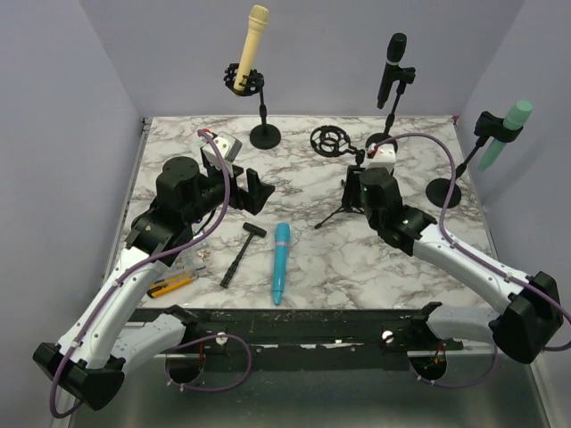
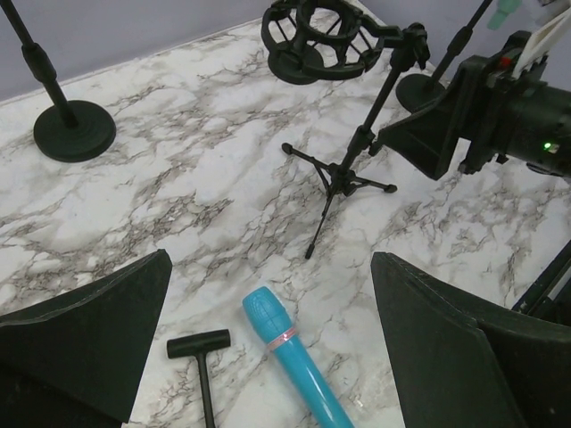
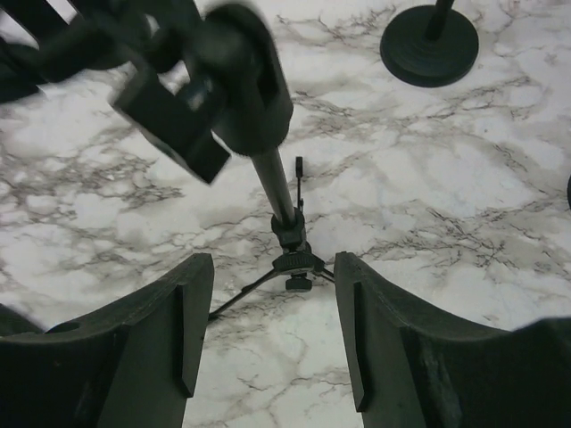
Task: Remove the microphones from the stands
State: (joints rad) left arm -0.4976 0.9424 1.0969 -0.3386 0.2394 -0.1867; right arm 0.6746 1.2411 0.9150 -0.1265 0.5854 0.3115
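Note:
A blue microphone [image 1: 281,261] lies flat on the marble table [image 1: 178,143], in the front middle. In the left wrist view it lies [image 2: 294,366] on the table between and below my fingers. A small black tripod stand [image 1: 342,203] with an empty ring mount [image 1: 328,139] stands in the middle. My left gripper [image 1: 252,190] is open and empty, left of the stand and behind the microphone's head; it is also open in its wrist view [image 2: 270,263]. My right gripper [image 1: 354,189] is open just in front of the stand, whose pole [image 3: 278,192] rises between the open fingers [image 3: 274,263] without touching them.
A cream microphone [image 1: 252,40] on a round-base stand is at back left, a black one [image 1: 393,67] at back right, a green one [image 1: 504,129] at far right. A black T-shaped tool [image 1: 241,252] and a yellow utility knife [image 1: 174,283] lie left of the blue microphone.

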